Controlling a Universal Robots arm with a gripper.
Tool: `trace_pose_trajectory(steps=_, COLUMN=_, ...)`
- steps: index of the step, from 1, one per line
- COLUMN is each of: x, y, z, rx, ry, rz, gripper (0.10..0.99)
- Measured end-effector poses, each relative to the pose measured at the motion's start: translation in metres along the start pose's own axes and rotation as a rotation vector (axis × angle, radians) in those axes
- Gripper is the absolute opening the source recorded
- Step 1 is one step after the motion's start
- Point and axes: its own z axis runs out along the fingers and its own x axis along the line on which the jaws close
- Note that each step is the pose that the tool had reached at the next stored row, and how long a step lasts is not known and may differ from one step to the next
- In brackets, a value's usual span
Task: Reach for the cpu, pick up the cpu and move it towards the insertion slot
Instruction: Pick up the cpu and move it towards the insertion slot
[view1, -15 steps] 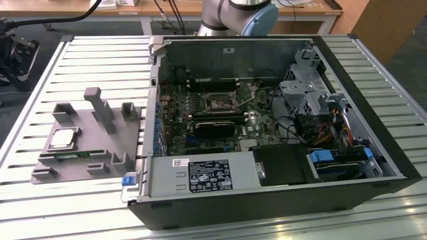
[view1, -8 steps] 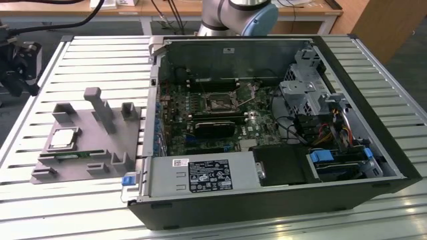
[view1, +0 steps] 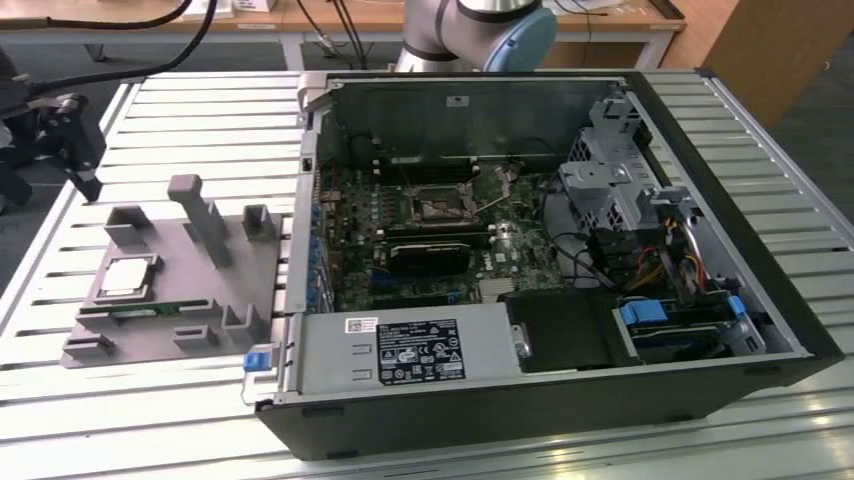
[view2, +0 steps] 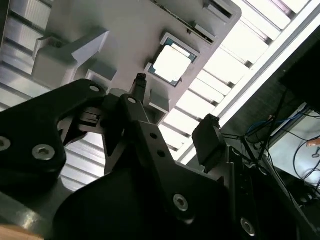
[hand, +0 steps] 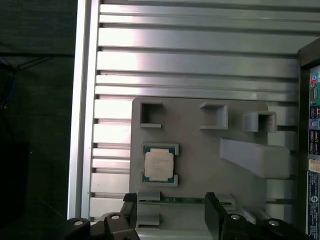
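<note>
Reaching for the cpu (hand: 159, 166) | pincer (hand: 170, 215) open, empty, hanging short of it | cpu seated in grey holder (hand: 200, 165) on table (hand: 200, 65), well apart from insertion slot (view1: 438, 203) inside computer case (view1: 534, 420) | need: pincer squared astride chip's edges

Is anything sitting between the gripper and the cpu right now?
Nothing visible does. The cpu lies bare in its pocket on the grey fixture. In both wrist views only open air separates it from the open gripper. The fixture's tall posts stand to one side, apart from the cpu.
</note>
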Motion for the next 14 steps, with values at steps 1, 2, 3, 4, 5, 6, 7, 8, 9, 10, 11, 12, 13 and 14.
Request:
trace_pose_trajectory(steps=1, x=0.0, y=-0.0003, z=0.0018, rx=0.0, ry=0.0001, rz=0.0, gripper=0.639)
trace_pose_trajectory(steps=2, x=0.0, y=-0.0006, z=0.0035, rx=0.0, ry=0.0004, rz=0.0, gripper=0.706)
trace_pose_trajectory(steps=3, x=0.0, y=-0.0009, z=0.0053, rx=0.0, ry=0.0007, rz=0.0, gripper=0.706)
trace_pose_trajectory(steps=4, x=0.0, y=-0.001, z=0.0071, rx=0.0, ry=0.0009, rz=0.0, gripper=0.706)
trace_pose_trajectory(steps=5, x=0.0, y=-0.0011, z=0.0089, rx=0.0, ry=0.0013, rz=0.0, gripper=0.706)
trace_pose_trajectory(steps=6, x=0.0, y=-0.0013, z=0.0107, rx=0.0, ry=0.0015, rz=0.0, gripper=0.706)
trace_pose_trajectory(steps=7, x=0.0, y=-0.0015, z=0.0125, rx=0.0, ry=0.0019, rz=0.0, gripper=0.706)
trace_pose_trajectory(steps=8, x=0.0, y=-0.0016, z=0.0144, rx=0.0, ry=0.0031, rz=0.0, gripper=0.706)
trace_pose_trajectory(steps=9, x=0.0, y=-0.0017, z=0.0162, rx=0.0, ry=0.0044, rz=0.0, gripper=0.706)
trace_pose_trajectory(steps=10, x=0.0, y=-0.0019, z=0.0181, rx=0.0, ry=0.0052, rz=0.0, gripper=0.706)
trace_pose_trajectory(steps=11, x=0.0, y=-0.002, z=0.0198, rx=0.0, ry=0.0061, rz=0.0, gripper=0.706)
trace_pose_trajectory(steps=12, x=0.0, y=-0.0022, z=0.0217, rx=0.0, ry=0.0068, rz=0.0, gripper=0.706)
trace_pose_trajectory(steps=13, x=0.0, y=-0.0024, z=0.0234, rx=0.0, ry=0.0075, rz=0.0, gripper=0.706)
trace_pose_trajectory(steps=14, x=0.0, y=-0.0027, z=0.0252, rx=0.0, ry=0.0078, rz=0.0, gripper=0.706)
